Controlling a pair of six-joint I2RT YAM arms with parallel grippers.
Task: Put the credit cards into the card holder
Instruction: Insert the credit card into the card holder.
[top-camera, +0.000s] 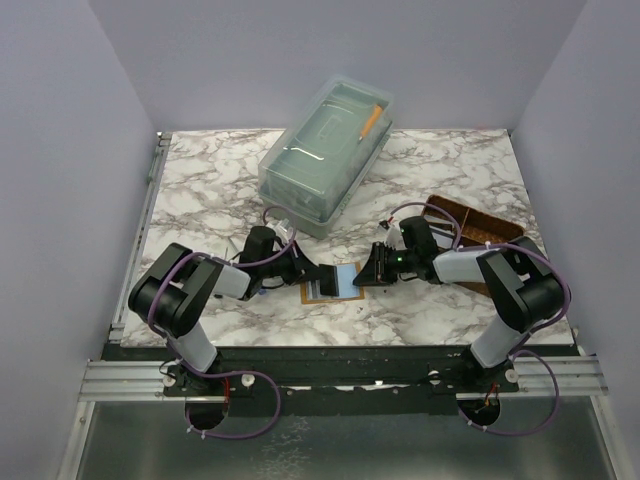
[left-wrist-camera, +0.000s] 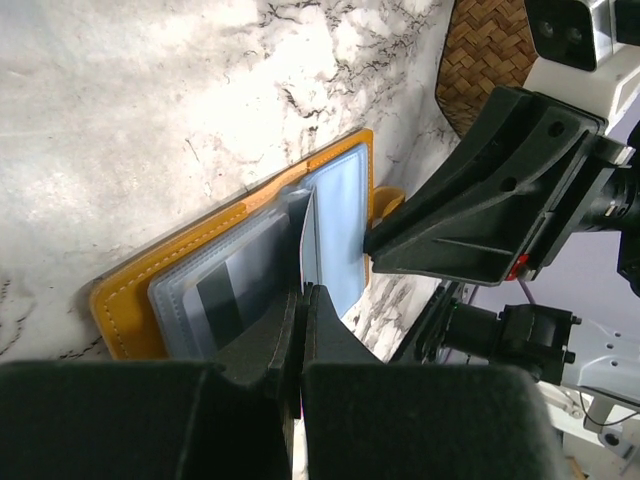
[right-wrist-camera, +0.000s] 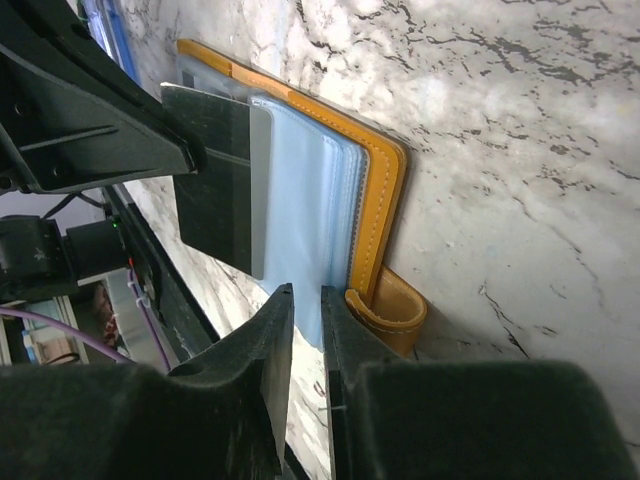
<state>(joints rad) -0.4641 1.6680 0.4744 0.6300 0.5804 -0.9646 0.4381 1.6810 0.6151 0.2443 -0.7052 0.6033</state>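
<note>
Black moulded fingers of my left gripper (left-wrist-camera: 303, 292) are pressed together on the near edge of a grey card (right-wrist-camera: 215, 180). The card stands on edge straight ahead of those jaws, its far end down among the sleeves.

My right gripper (right-wrist-camera: 305, 292) faces it, parted only a slit and holding nothing. Whether its tips touch the sleeves I cannot tell.

Between the two sets of jaws the card holder (right-wrist-camera: 380, 200) lies open on the marble tabletop (right-wrist-camera: 520, 150). Its orange-tan cover is underneath and its light-blue sleeves are fanned upward. Its snap tab (right-wrist-camera: 395, 320) curls just beside my right tips.

Handling, as judged:
- **Card:** light, thin, stiff and slick. It is best pinched by one long edge, as now, so the leading edge is free to enter a pocket. A hard squeeze could bow it or let it shoot out.
- **Sleeves:** soft film that will buckle if pushed rather than parted.
- **Holder:** light enough to skate on the marble. My right jaws should press on its stitched border near the tab, not on the film.

Beyond my right jaws sits a woven tray (top-camera: 480, 222). Well beyond both is a clear lidded box (top-camera: 325, 150).
</note>
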